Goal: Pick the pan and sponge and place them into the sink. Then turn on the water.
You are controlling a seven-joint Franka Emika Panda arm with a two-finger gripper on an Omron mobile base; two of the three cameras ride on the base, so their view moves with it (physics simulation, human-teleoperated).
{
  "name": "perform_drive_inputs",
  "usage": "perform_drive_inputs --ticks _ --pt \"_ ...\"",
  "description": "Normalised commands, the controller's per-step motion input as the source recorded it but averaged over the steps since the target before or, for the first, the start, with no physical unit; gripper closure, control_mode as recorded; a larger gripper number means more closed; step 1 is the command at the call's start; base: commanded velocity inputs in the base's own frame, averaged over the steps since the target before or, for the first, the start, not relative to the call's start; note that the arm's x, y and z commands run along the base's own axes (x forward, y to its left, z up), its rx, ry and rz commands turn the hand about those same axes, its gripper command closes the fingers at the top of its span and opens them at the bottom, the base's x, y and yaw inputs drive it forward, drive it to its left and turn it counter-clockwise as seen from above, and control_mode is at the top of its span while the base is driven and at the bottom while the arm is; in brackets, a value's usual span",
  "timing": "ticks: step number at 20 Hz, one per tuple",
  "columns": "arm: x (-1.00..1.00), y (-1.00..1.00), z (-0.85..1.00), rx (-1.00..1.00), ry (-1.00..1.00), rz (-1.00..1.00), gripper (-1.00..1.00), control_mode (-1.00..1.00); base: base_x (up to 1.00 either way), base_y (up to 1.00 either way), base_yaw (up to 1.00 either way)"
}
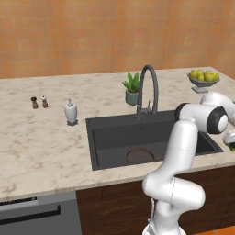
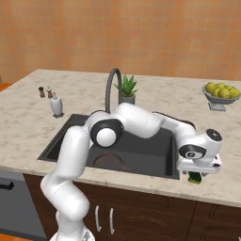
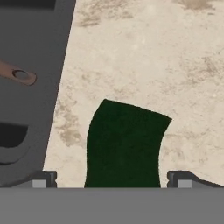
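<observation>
The dark green sponge (image 3: 124, 142) lies flat on the marble counter just right of the sink (image 3: 39, 52). My gripper (image 3: 113, 179) hangs straight over the sponge, open, with one fingertip on each side of it and a small gap at both. From the right base view the hand (image 2: 195, 170) sits low over the sponge (image 2: 194, 178) at the counter's front edge. The round brown pan (image 2: 111, 162) rests on the floor of the black sink (image 2: 61, 136), near the front wall (image 1: 140, 156). Its brown handle (image 3: 17, 75) shows in the hand view.
A tall dark arched tap (image 1: 148, 89) rises behind the sink (image 1: 92, 137), with a potted plant (image 1: 132, 88) beside it. A grey bowl of lemons (image 2: 221, 94) stands at the back right. A soap dispenser (image 1: 70, 112) and two small shakers (image 1: 39, 102) are on the left.
</observation>
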Motion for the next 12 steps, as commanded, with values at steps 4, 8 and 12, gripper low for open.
perform_drive_inputs --ticks 4,8,12 --pt "0.00 -0.24 -0.39 0.00 0.00 0.00 -1.00 -1.00 0.00 0.00 0.00" --pt "0.00 0.30 -0.76 -0.08 0.04 0.00 -1.00 -1.00 0.00 0.00 0.00" --pt "0.00 0.74 -0.96 -0.18 0.03 0.00 1.00 -1.00 0.00 0.00 0.00"
